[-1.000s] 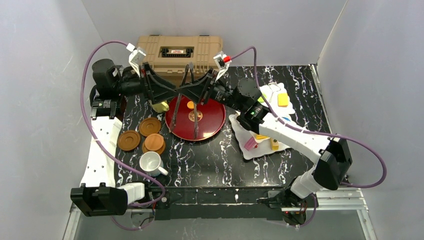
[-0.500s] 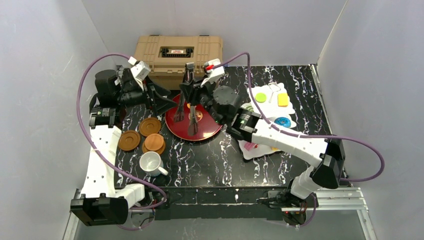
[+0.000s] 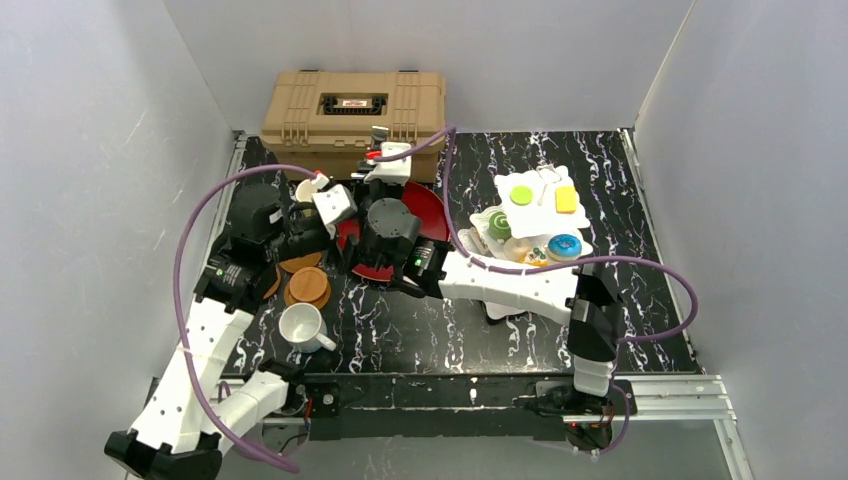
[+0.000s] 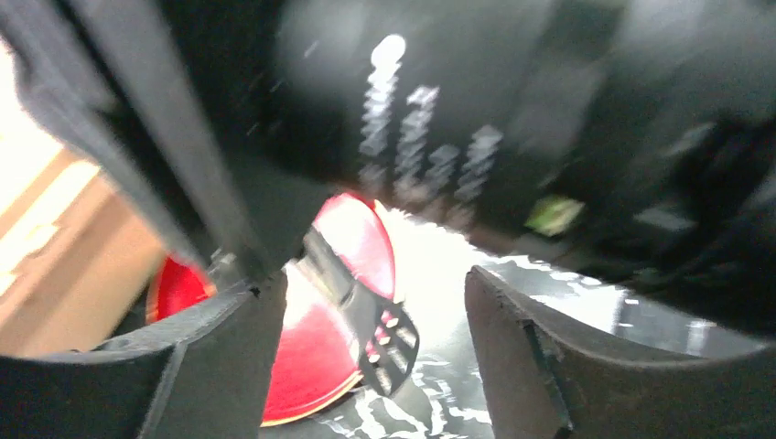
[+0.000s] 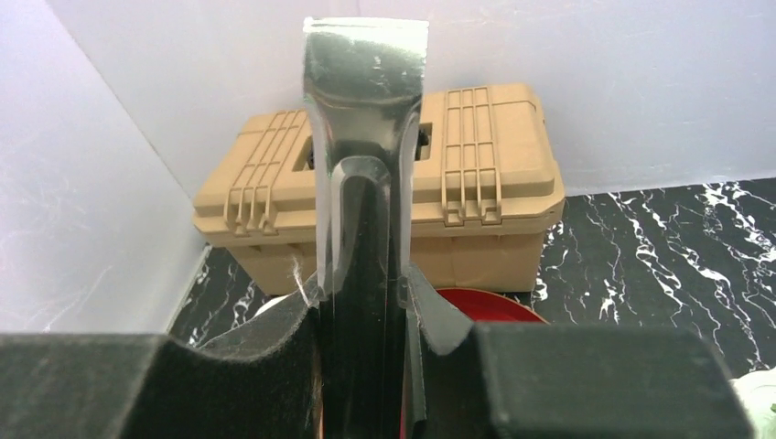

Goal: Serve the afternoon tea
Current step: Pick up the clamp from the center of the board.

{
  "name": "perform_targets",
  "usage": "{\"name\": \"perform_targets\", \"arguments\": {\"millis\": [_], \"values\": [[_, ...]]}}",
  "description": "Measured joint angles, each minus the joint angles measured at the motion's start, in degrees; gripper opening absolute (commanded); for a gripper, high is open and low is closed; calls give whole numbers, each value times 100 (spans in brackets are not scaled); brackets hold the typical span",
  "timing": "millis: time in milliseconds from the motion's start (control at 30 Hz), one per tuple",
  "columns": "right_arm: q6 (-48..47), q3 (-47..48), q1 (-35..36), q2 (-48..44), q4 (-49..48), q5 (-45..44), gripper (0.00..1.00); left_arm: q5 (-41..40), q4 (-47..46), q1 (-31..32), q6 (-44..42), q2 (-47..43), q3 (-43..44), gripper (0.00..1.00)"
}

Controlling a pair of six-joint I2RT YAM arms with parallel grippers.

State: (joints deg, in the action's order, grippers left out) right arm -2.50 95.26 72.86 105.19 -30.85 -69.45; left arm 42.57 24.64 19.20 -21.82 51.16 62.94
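Note:
My right gripper (image 3: pixel 383 200) (image 5: pixel 366 293) is shut on black tongs (image 5: pixel 366 110) that stand upright over the back-left edge of the red tray (image 3: pixel 428 205). My left gripper (image 3: pixel 350 238) (image 4: pixel 375 302) is open just on the near side of it, holding nothing; one slotted tong tip (image 4: pixel 389 338) shows between its fingers. The white tiered stand (image 3: pixel 545 180) is at the right with a green disc (image 3: pixel 521 195), a yellow cake (image 3: pixel 566 199) and a blue doughnut (image 3: pixel 564 244). A white mug (image 3: pixel 300 325) sits near left, brown saucers (image 3: pixel 308 287) behind it. A pale-yellow mug (image 3: pixel 310 188) peeks out behind my left wrist.
A tan plastic case (image 3: pixel 350 105) (image 5: pixel 384 183) stands against the back wall behind the tray. White walls close in the left, back and right sides. My two arms crowd together over the table's left-centre.
My left gripper opened wider and drew back toward the near side. My right arm swung left and nearer with the tongs, which now point upward.

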Motion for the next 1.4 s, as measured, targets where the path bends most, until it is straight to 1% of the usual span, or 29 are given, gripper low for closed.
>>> {"name": "perform_targets", "arguments": {"millis": [100, 167, 233, 267, 300, 367, 467, 533, 633, 700, 800, 833, 933, 1000, 1100, 1167, 1200, 1233, 1267, 1300, 1400], "values": [[-28, 0, 28, -7, -188, -260, 2, -577, -199, 114, -85, -175, -129, 70], [7, 17, 31, -9, -275, -420, 2, -1069, -503, 278, -177, -426, -463, 73], [138, 31, 28, -11, -271, -527, 2, -1565, -691, 625, -356, -699, -852, 74], [269, 35, 28, -15, -214, -555, 2, -1906, -822, 901, -374, -822, -1045, 74], [376, 37, 28, -20, -155, -590, 2, -2302, -977, 997, -422, -894, -1108, 74], [684, 127, 26, -31, 37, -634, 1, -2979, -1211, 1427, -608, -949, -1108, 74], [1167, 284, -7, -116, 262, -693, 1, -3731, -1733, 1746, -824, -879, -1078, 74], [1515, 295, -24, -205, 452, -715, 1, -4026, -2063, 1880, -981, -793, -1078, 74], [2197, 282, -33, -337, 881, -697, 1, -4218, -2347, 1967, -1163, -713, -1093, 71], [2649, 262, -33, -426, 1204, -643, 1, -4332, -2555, 1974, -1314, -704, -1174, 67], [3377, 140, -57, -643, 1714, -474, 1, -4422, -2828, 1985, -1622, -723, -1340, 57], [3630, 87, -74, -763, 1858, -389, 1, -4422, -2868, 1993, -1729, -745, -1390, 53], [3960, 70, -114, -942, 1974, -273, 1, -4354, -2787, 2028, -2090, -837, -1552, 38], [4197, 70, -136, -1084, 2063, -186, 1, -4325, -2673, 2035, -2256, -901, -1659, 27], [4485, 24, -160, -1209, 2240, -17, 2, -4398, -2815, 2022, -2374, -990, -1679, 10], [4625, -55, -160, -1268, 2238, 111, 6, -4459, -2780, 2024, -2446, -1034, -1683, 3], [4680, -125, -166, -1316, 2234, 162, 10, -4500, -2776, 2026, -2481, -1027, -1683, 0], [4728, -190, -181, -1362, 2238, 199, 15, -4535, -2776, 2028, -2509, -997, -1683, 0], [4765, -297, -201, -1432, 2236, 269, 23, -4564, -2769, 2031, -2518, -955, -1672, 0], [4787, -391, -216, -1491, 2229, 334, 37, -4594, -2756, 2031, -2518, -901, -1650, 0], [4739, -715, -286, -1727, 2149, 612, 60, -4653, -2636, 2031, -2457, -767, -1543, 0]]}}
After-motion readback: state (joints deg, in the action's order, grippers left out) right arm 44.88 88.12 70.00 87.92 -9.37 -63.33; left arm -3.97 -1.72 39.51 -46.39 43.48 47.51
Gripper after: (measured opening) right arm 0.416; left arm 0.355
